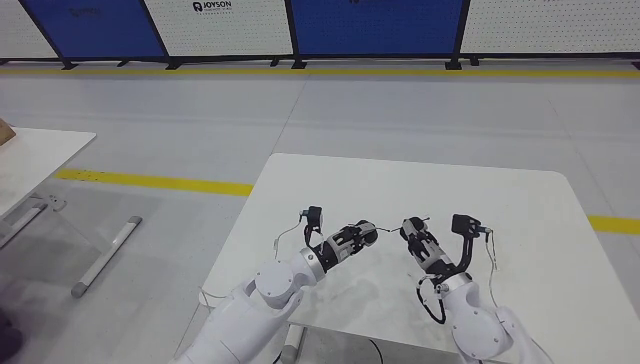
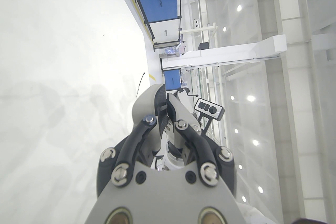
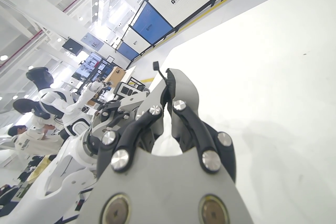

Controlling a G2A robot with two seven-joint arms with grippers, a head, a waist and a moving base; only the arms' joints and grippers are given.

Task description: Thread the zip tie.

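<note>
Clamped shut on the tie (image 3: 160, 74) with the right jaws, black head poking just past the tips. Pinched shut on its thin strap with the left jaws too, nearly tip to tip with the right, just left of them. Held over the near middle of the white surface (image 1: 480, 194). Beyond its far edge, grey floor (image 1: 200, 114) crossed by a yellow line (image 1: 150, 181). Far left, a second table (image 1: 40, 154). At the back, blue and white panels (image 1: 378, 9).

Top overhead, wrists close; share table (image 1: 420, 179).
</note>
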